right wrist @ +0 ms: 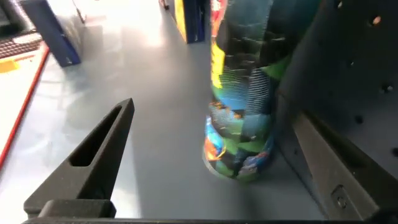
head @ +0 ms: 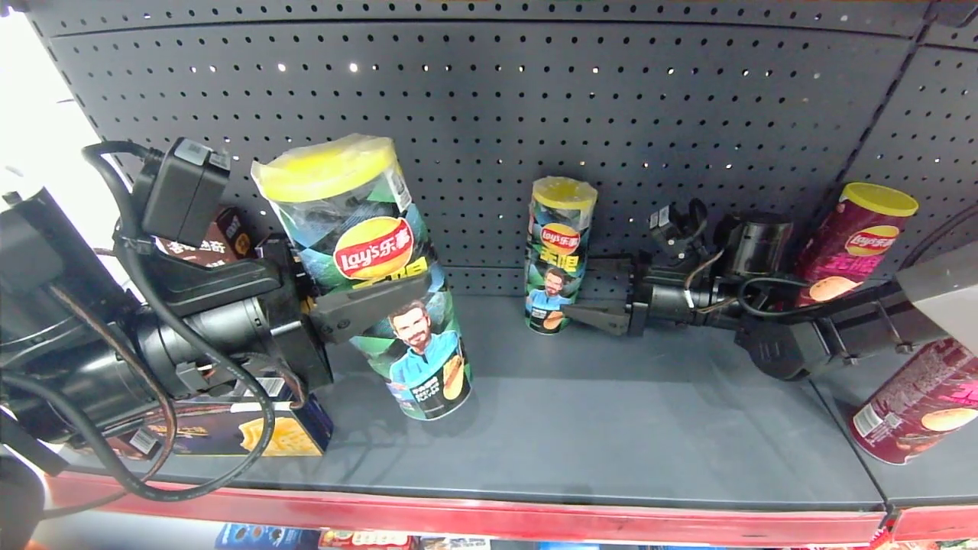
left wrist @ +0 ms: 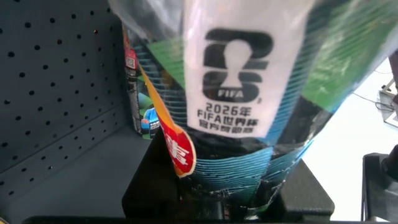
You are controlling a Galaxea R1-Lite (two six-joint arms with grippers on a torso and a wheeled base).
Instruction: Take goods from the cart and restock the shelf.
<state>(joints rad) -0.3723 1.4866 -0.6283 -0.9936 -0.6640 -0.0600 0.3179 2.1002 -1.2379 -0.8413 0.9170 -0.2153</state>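
The left tool [head: 374,302] is pinching the chips can [head: 359,221] mid-body, probably light and slippery; the right tool [head: 592,315] is standing spread.

Dark pegboard wall [head: 611,114], bright light [head: 30,99] at left

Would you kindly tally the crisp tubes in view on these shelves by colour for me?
Green-and-blue cardboard crisp tubes: 2
Magenta cardboard crisp tubes: 2
Total: 4
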